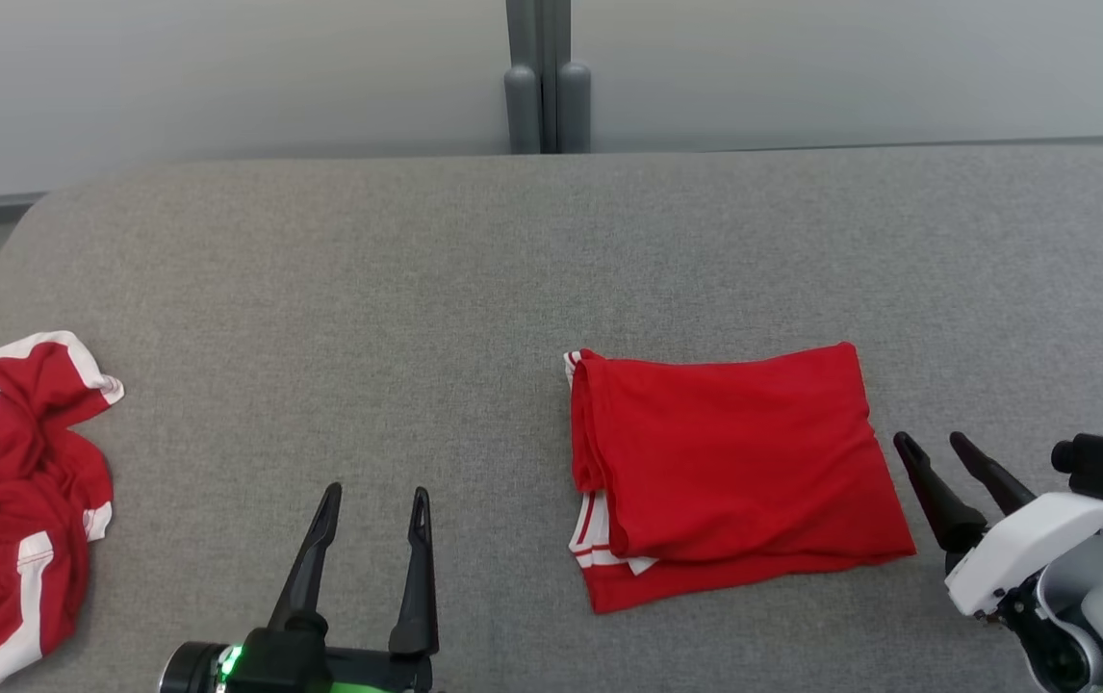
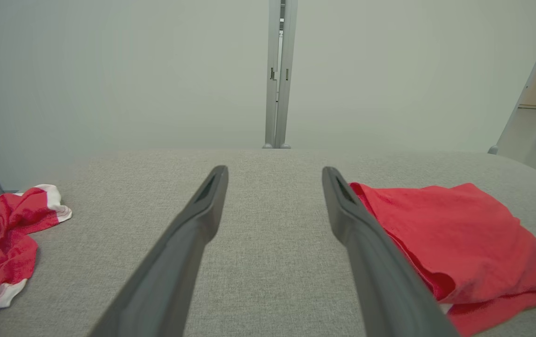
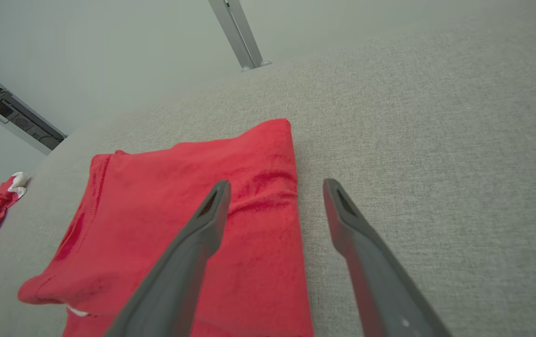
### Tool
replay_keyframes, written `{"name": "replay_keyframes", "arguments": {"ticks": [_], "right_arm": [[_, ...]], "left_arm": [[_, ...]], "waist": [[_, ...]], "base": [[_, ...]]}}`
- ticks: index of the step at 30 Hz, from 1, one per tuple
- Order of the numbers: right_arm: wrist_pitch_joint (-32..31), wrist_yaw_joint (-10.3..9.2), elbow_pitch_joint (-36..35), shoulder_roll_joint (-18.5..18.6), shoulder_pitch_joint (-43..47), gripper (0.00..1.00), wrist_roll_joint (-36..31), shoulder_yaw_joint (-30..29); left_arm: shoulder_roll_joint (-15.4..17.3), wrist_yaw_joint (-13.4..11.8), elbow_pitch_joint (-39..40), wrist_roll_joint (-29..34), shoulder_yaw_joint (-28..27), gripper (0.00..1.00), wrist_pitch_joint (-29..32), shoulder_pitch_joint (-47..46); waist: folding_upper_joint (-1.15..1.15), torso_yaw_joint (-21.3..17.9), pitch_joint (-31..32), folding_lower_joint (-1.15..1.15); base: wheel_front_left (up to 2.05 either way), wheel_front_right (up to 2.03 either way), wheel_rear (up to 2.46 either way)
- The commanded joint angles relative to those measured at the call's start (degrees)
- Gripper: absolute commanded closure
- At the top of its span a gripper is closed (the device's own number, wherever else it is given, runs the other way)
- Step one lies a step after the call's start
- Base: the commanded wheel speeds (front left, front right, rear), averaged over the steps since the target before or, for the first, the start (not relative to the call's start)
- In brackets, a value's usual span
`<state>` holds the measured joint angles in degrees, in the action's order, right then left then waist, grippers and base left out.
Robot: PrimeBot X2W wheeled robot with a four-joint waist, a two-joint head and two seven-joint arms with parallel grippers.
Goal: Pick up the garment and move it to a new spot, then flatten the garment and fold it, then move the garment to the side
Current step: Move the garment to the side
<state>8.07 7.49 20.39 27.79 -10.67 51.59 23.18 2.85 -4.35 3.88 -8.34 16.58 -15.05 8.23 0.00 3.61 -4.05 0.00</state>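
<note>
A folded red garment (image 1: 734,462) with white stripes at its lower left corner lies flat right of the table's centre; it also appears at the right in the left wrist view (image 2: 459,243) and under the fingers in the right wrist view (image 3: 193,224). My right gripper (image 1: 932,440) hovers open just off the garment's right edge, one finger over the cloth, the other over bare table. My left gripper (image 1: 376,493) is open near the front edge, left of the garment, holding nothing.
A crumpled red and white garment (image 1: 12,491) lies at the table's left edge. The grey fabric-covered table (image 1: 417,289) has a rounded far edge. A grey post (image 1: 547,77) stands against the pale wall behind.
</note>
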Motion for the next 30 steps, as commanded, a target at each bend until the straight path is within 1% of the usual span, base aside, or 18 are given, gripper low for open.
{"name": "replay_keyframes", "arguments": {"ticks": [1,5,8,17,18,19,20,22,25,30], "right_arm": [[-1.37,-0.01,0.75,1.33,-1.52,0.0,1.69,0.93],[-4.49,0.0,1.84,3.87,-3.99,0.0,6.02,3.71],[-4.92,-0.01,2.12,5.18,-5.29,0.0,7.76,6.18],[-6.86,-0.01,5.94,5.32,-9.19,0.0,11.25,12.85],[-7.32,-0.01,5.87,5.46,-9.86,0.53,11.71,13.95],[-7.21,-0.01,5.75,5.8,-10.44,0.84,11.57,14.77],[-6.85,-0.01,5.55,6.21,-11.07,1.0,11.54,15.56],[-6.43,-0.01,5.4,6.85,-12.36,1.0,11.8,16.56],[-4.82,-0.06,5.3,8.8,-15.23,1.0,11.42,17.59],[-1.69,-0.05,6.01,12.29,-22.0,1.0,9.2,17.92]], "left_arm": [[0.1,0.43,0.03,-0.73,0.18,0.0,-0.16,-1.45],[0.1,0.3,0.49,-0.9,0.95,0.0,-0.16,-3.01],[0.1,0.06,0.74,-0.7,1.24,0.0,-0.16,-3.86],[0.1,-0.01,1.01,0.34,2.01,0.0,-0.16,-5.63],[0.1,-0.14,1.19,0.36,2.07,0.0,-0.16,-6.01],[0.1,-0.26,1.34,0.4,2.15,0.0,-0.16,-6.2],[0.1,-0.27,1.49,0.48,2.29,0.0,-0.16,-6.4],[0.1,-0.17,2.22,0.5,2.55,0.0,-0.16,-6.9],[0.1,0.3,3.86,0.72,3.18,0.0,-0.17,-7.34],[0.1,0.28,6.56,0.45,3.62,0.0,-0.16,-8.97]], "waist": [[0.0,1.13,-3.18,0.0],[0.0,1.51,-4.95,0.0],[0.0,1.64,-5.93,0.0],[0.0,2.24,-8.16,0.0],[0.0,2.32,-8.59,0.0],[0.0,2.37,-8.87,0.0],[0.0,2.45,-9.29,0.0],[0.0,2.51,-9.93,0.0],[0.0,2.49,-11.22,0.0],[0.0,1.64,-14.99,0.0]], "base": [[0.0,0.0,0.0],[0.0,0.0,0.0],[0.0,0.0,0.0],[0.0,0.0,0.0],[0.0,0.0,0.0],[0.0,0.0,0.0],[0.0,0.0,0.0],[0.0,0.0,0.0],[0.0,0.0,0.0],[0.0,0.0,0.0]]}}
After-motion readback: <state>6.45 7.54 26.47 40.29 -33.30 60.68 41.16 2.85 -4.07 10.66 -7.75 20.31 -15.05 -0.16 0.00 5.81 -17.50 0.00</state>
